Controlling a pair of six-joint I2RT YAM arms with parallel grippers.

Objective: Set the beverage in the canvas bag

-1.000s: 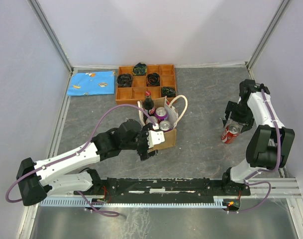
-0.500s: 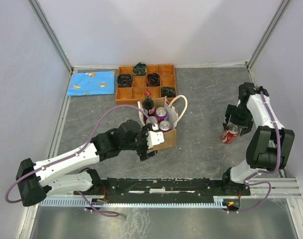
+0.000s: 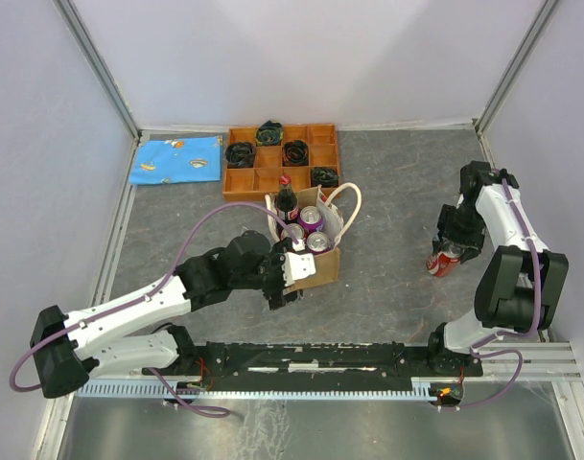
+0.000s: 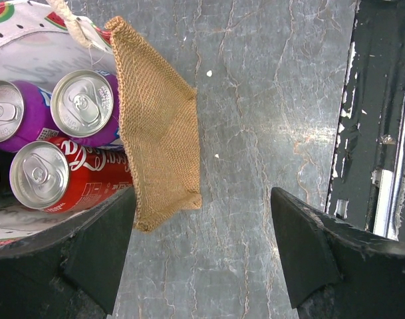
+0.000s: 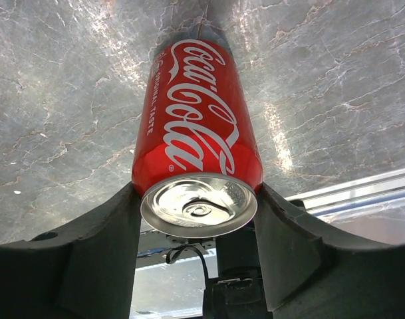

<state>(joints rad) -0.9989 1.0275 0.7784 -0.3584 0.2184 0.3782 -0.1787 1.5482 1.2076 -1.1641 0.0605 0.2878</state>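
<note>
Presently: Coca-Cola can point(image 5: 195, 133) – red, slim, white script, silver top – stands upright on the grey table point(image 3: 387, 287), well to the right of the canvas bag point(image 3: 320, 268); right gripper point(image 5: 197, 199) straddles it, both fingers pressed to its sides near the rim; left gripper point(image 4: 202, 199) sits at the bag's near side, jaws wide, burlap wall just beside one finger; bag upright – purple cans point(image 4: 82, 103), a red can point(image 4: 56, 176) inside.
</note>
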